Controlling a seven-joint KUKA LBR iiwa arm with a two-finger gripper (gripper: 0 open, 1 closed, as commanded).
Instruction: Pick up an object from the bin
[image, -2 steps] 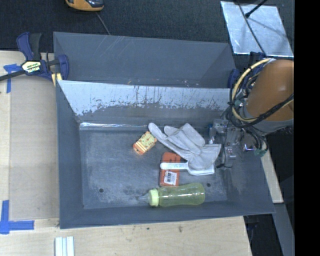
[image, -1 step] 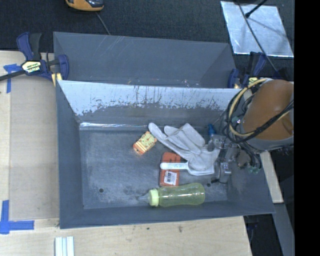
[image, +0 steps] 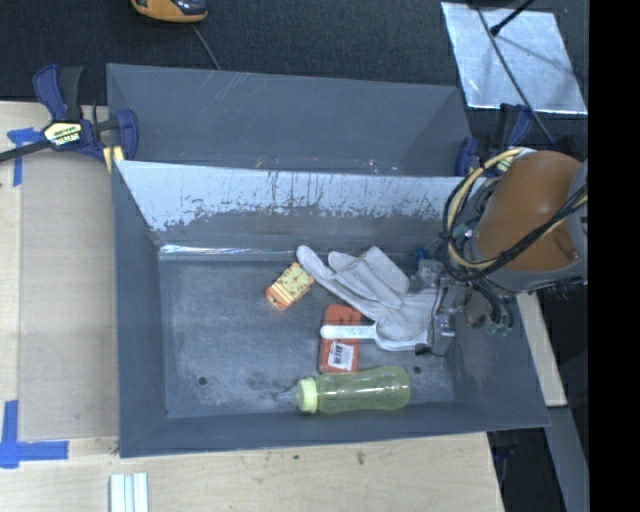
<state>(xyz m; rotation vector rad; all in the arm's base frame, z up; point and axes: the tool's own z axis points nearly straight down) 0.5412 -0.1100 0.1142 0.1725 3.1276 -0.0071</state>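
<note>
Gripper (image: 436, 335), low in the right part of the grey metal bin (image: 140, 330), below the arm's orange-brown wrist cover (image: 525, 215). It stands at the right-hand end of a pale grey fabric work glove (image: 370, 285). Whether it touches the cloth or hangs just beside it cannot be told, nor whether the gripper is apart or together; nothing can be seen held in it.

The glove lies crumpled on the bin floor, right of centre. It runs from its upper left end, near a small orange-and-yellow packet (image: 289, 288), down to its lower right end by the gripper.

Just below the glove, and partly tucked under its lower edge, lies a flat red-orange box with a white barcode label (image: 342, 345). Nearer the front wall, a translucent yellow-green plastic bottle with a pale cap (image: 360, 390) lies on its side.

Handling (judgement): the glove is the nearest candidate. It should be light and soft, and neither fragile nor slippery. It will fold and hang when lifted, so a pinch on a raised fold or on the thick end nearest the gripper should hold better than one on a flat single layer. The trailing cloth may drag the red-orange box with it. The bottle, being round and smooth, would be likelier to roll or slip.
</note>
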